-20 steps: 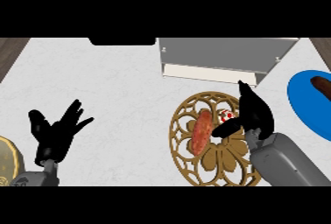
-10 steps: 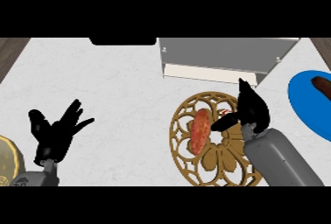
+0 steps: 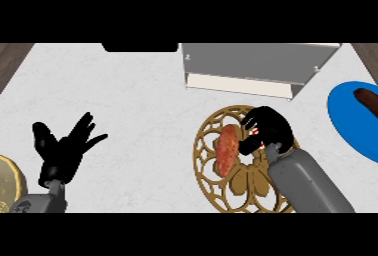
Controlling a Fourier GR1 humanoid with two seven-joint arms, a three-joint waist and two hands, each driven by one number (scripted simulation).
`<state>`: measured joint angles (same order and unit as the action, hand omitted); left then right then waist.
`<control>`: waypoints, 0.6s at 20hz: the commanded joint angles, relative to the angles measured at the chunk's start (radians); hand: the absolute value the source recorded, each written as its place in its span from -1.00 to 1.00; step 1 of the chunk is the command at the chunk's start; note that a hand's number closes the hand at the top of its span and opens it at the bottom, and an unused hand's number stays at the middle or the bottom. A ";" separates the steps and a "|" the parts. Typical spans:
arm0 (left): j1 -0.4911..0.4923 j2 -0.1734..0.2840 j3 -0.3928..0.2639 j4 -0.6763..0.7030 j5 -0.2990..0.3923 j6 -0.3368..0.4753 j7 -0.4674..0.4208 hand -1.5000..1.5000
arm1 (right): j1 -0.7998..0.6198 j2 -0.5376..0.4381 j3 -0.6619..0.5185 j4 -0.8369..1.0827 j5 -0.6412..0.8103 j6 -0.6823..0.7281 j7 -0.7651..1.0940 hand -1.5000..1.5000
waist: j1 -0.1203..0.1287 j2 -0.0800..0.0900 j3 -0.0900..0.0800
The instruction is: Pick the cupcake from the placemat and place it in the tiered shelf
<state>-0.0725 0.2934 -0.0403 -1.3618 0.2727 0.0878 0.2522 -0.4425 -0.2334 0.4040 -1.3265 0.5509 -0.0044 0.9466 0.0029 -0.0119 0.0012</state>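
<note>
The surface (image 3: 133,100) is pale, marbled white stone; at the upper left and upper right corners of the head view a strip of dark wood shows beyond its edge. A flat black object (image 3: 140,47) sits at the far edge, cut off by the view.

The tiered shelf (image 3: 255,67) stands at the far side, right of centre: a grey metal frame with a lighter lower tier showing along its near edge. Whether anything lies on its tiers cannot be told from above.

Just nearer than the shelf lies the placemat (image 3: 221,192), round, golden-brown, with an openwork floral pattern. On its left half rests an elongated orange-red food item (image 3: 226,151). The cupcake (image 3: 253,133) is on the placemat too, right of that item, mostly hidden: only a sliver of white and red shows under the right hand (image 3: 267,130), whose fingers (image 3: 251,119) are curled down around it.

At the right edge a blue plate (image 3: 347,127) carries a dark brown item (image 3: 367,98), partly cut off.

The left hand (image 3: 65,150) rests at the lower left, its fingers spread and holding nothing. Beside it, at the left edge, part of a gold round object (image 3: 9,182) shows.
</note>
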 commanded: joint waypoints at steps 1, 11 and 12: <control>0.001 -0.009 0.013 0.078 -0.023 -0.021 -0.007 0.00 | 0.034 0.034 -0.008 -0.002 0.031 -0.001 -0.049 1.00 | -0.002 0.012 -0.001; 0.040 0.004 0.007 0.018 -0.030 -0.035 -0.003 0.00 | -0.201 0.231 0.233 0.114 -0.037 -0.043 -0.079 1.00 | 0.032 0.015 -0.001; 0.011 -0.009 0.013 0.052 -0.027 -0.030 0.002 0.00 | -0.218 0.231 0.237 0.118 0.003 -0.041 -0.103 1.00 | 0.019 0.015 -0.001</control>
<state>-0.0807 0.2759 -0.0359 -1.3632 0.2519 0.0669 0.2412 -0.5959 -0.0348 0.5655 -1.2327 0.5509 -0.0217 0.8717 0.0252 -0.0007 0.0046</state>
